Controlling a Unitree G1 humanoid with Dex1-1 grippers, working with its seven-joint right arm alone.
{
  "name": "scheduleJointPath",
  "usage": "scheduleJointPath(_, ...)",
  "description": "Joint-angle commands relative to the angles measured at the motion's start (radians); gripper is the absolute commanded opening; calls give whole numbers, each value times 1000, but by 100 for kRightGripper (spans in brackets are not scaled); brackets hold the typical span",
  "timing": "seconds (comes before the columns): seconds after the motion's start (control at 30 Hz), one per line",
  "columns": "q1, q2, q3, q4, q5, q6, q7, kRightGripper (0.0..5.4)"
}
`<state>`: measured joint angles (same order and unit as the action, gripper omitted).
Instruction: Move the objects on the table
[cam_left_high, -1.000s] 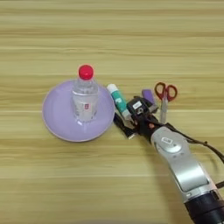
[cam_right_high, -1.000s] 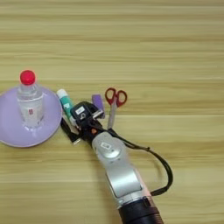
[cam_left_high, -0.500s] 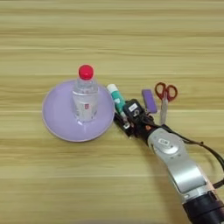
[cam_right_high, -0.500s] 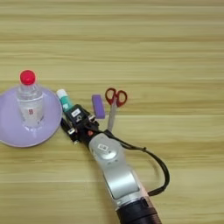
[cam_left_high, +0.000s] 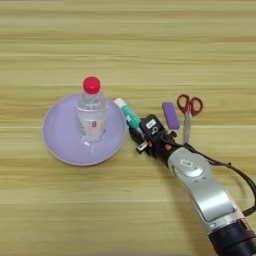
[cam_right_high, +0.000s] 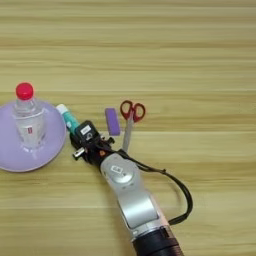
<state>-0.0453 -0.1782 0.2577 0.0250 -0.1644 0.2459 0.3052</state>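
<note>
A clear plastic bottle with a red cap stands upright on the round lilac plate on the light-brown wooden counter. The white glue stick with a green label lies just beside the plate's right rim. The right hand sits at the stick's lower end; whether it grips cannot be told. The small purple rectangular block and red-handled scissors lie side by side to the right.
</note>
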Motion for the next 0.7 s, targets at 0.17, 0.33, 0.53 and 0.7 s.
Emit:
scheduleJointPath(0.17,-13,-4,-57,28,-2,13,-59,168)
scheduleJointPath(0.33,-26,10,-105,21,8,-6,-99,168)
scheduleJointPath(0.53,-16,6,-142,-47,9,-9,-120,168)
scheduleJointPath(0.7,-15,8,-179,-92,14,-4,-133,168)
